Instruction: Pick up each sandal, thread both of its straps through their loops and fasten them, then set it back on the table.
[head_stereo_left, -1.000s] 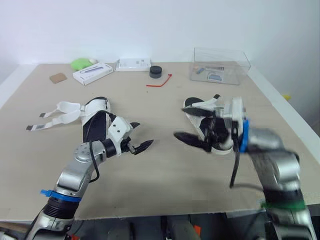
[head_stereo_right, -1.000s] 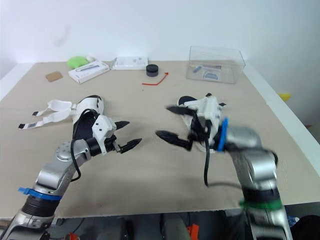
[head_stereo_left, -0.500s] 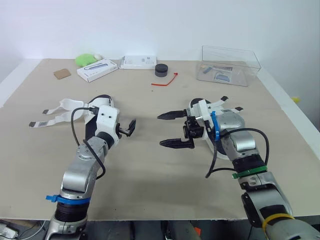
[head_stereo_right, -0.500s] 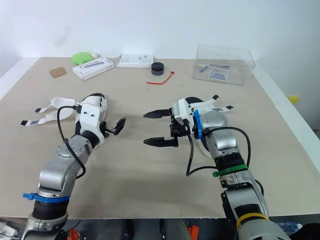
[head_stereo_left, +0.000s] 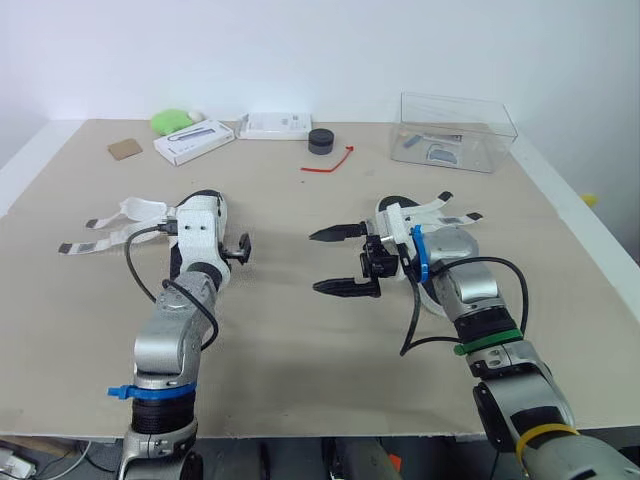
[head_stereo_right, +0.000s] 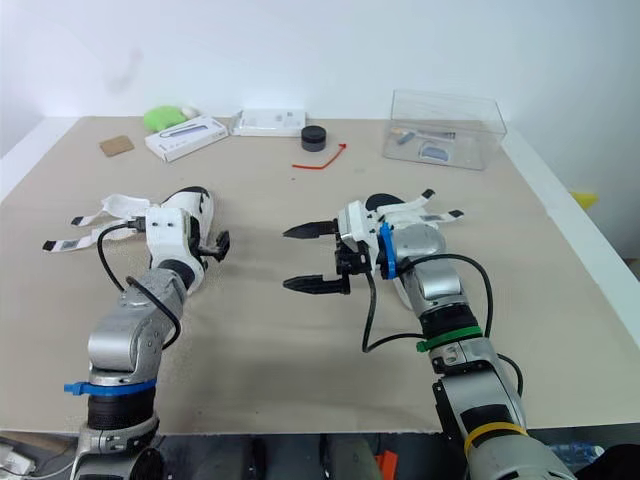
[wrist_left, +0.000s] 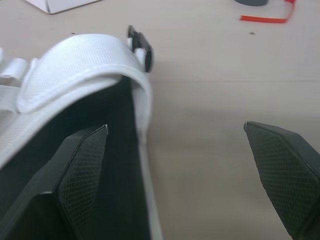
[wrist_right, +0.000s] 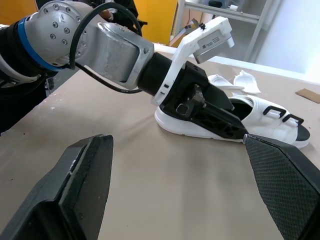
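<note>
L side of desk (head_stereo_left: 300, 340), mid-depth: L sandal (wrist_right: 272, 125), lying flat on the tan matte top. White fine-mesh upper, black footbed, thick white sole. Both straps (head_stereo_left: 135, 209) undone, splayed out to the L as flat white ribbons w/ dark tips. Two small black loops (wrist_right: 274, 111) on the front band, nothing threaded through.

L hand (wrist_left: 175, 127) right at that sandal, spread wide, gripping nothing. One finger (wrist_left: 82, 170) over the black footbed, other over bare desk just beside the sole. Contact w/ sandal: can't tell.

R sandal (head_stereo_left: 392, 206) R of centre, same white-and-black build, partly behind the R arm. Straps (head_stereo_left: 455, 213) loose, fanned toward far R, black tips lying on the desk.

R hand (head_stereo_left: 336, 260) near desk centre, just L of the R sandal, not touching it. Also wide open & empty. Long tapered black fingers (wrist_right: 85, 185) w/ cross-hatched pads, aimed L toward the L hand, well apart from it.

Along far edge, L to R:
- brown square card
- green rounded lump (head_stereo_left: 170, 121)
- flat white carton (head_stereo_left: 192, 143)
- second white box (head_stereo_left: 272, 125)
- black round puck (head_stereo_left: 320, 141)
- thin red strip (head_stereo_left: 328, 165)
- clear rigid rectangular box (head_stereo_left: 455, 130) at far R, small items inside
</note>
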